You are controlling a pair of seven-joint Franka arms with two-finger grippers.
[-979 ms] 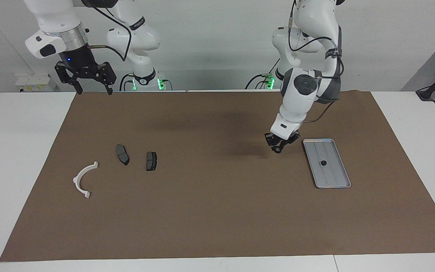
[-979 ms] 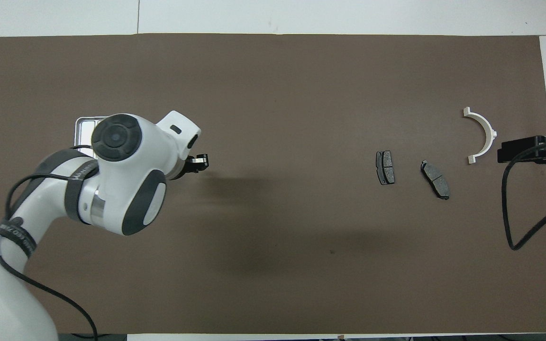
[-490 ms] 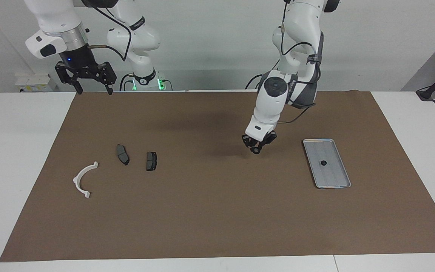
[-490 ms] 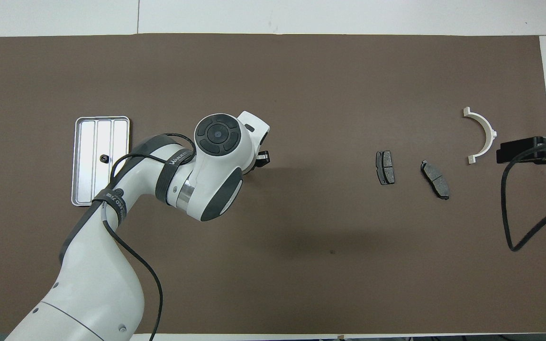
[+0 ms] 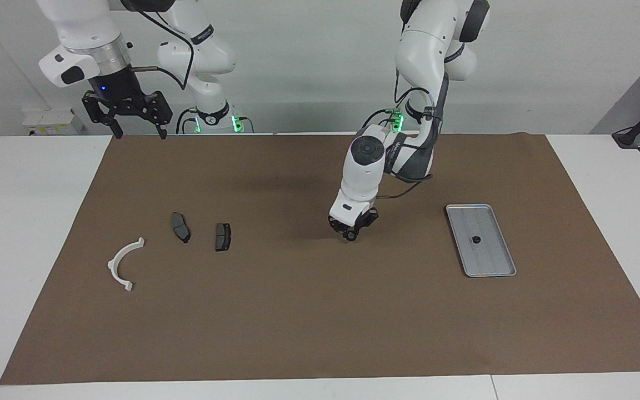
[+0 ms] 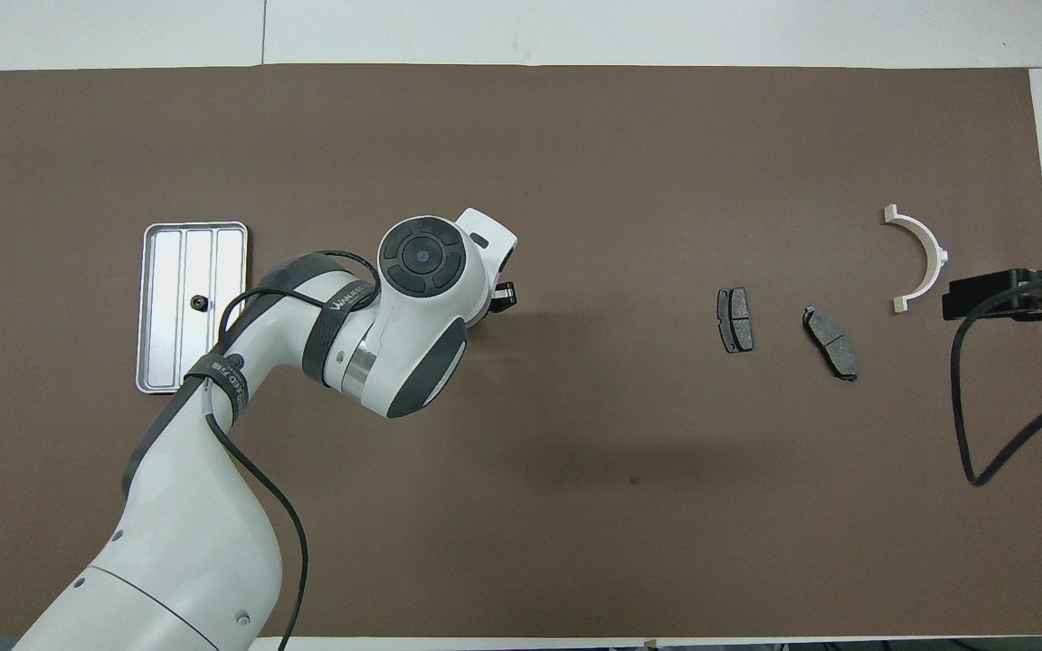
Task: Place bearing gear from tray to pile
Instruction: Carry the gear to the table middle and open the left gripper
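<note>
Facing view, left pincer [image 5: 349,235] low over mat, tray [image 5: 496,266] well apart.

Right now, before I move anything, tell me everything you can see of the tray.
The tray is a flat, silver-grey rectangle that looks like metal, with rounded corners, a raised rim and ribs running lengthwise. It lies flat on the brown mat toward the left arm's end of the table. One small dark part sits on it near the middle. Nothing else touches it; the left gripper is over bare mat, off the tray toward the right arm's end.
</note>
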